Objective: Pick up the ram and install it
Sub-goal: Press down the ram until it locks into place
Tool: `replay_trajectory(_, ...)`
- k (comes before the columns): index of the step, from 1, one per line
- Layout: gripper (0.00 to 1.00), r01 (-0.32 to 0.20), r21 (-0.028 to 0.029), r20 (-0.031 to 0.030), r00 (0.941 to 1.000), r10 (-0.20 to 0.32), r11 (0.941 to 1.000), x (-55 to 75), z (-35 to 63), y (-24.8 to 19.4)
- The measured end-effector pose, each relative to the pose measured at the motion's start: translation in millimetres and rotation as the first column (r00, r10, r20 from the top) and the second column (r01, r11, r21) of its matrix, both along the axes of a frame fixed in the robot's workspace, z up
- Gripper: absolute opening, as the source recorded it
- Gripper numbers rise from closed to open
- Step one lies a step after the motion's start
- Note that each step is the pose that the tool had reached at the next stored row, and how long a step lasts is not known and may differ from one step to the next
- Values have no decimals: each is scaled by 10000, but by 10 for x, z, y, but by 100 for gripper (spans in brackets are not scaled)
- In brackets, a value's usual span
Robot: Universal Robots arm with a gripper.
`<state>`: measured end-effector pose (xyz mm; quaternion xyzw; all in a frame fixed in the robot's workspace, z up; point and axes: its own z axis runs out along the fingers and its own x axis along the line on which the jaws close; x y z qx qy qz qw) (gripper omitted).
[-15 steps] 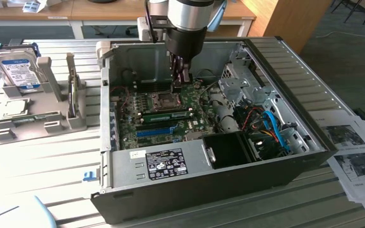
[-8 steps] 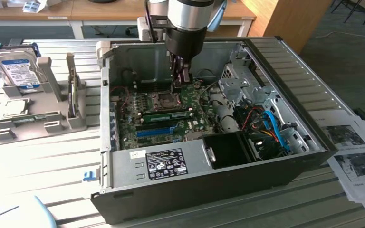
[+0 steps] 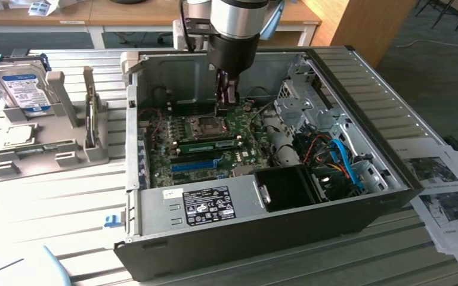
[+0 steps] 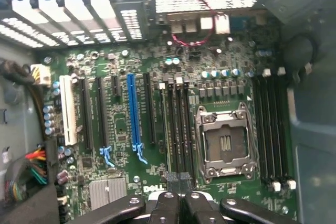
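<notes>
The ram (image 3: 209,145) is a thin green strip sitting along a slot on the motherboard (image 3: 213,158), just in front of the CPU socket (image 3: 210,125), inside the open computer case (image 3: 253,238). My gripper (image 3: 227,106) hangs inside the case over the rear of the board, behind the socket and apart from the ram, with its fingers shut and nothing visible between them. In the wrist view the gripper (image 4: 178,195) is shut, its dark fingertips (image 4: 167,199) pressed together, above the dark memory slots (image 4: 176,129) between the blue slot (image 4: 134,114) and the empty CPU socket (image 4: 226,142).
A grey parts rack (image 3: 46,158) at the exterior view's left holds a silver hard drive (image 3: 22,86). Case walls, a drive cage (image 3: 300,98), a black shroud (image 3: 288,187) and loose cables (image 3: 336,161) hem in the board. Printed sheets (image 3: 443,196) lie at the right.
</notes>
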<state>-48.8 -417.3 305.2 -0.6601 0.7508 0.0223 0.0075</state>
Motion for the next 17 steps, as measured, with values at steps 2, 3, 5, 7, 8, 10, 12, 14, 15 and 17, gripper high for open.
replay_trajectory(2,9,359,0,0,9994,-359,9994,0,-2,0)
replay_trajectory(3,9,550,0,0,9985,-550,9985,0,-3,0)
replay_trajectory(5,9,909,0,0,9959,-909,9959,0,-5,0)
replay_trajectory(7,9,1266,0,0,9920,-1266,9920,0,-7,0)
replay_trajectory(8,9,1445,0,0,9895,-1445,9895,0,-8,0)
replay_trajectory(10,9,1816,-1,0,9834,-1816,9834,0,-10,0)
replay_trajectory(12,9,2168,-1,0,9762,-2168,9762,0,-11,0)
replay_trajectory(14,9,2513,-1,0,9679,-2513,9679,0,-13,0)
replay_trajectory(15,9,2686,-1,-1,9632,-2686,9632,0,-14,0)
replay_trajectory(17,9,3047,0,0,9525,-3047,9525,0,-16,0)
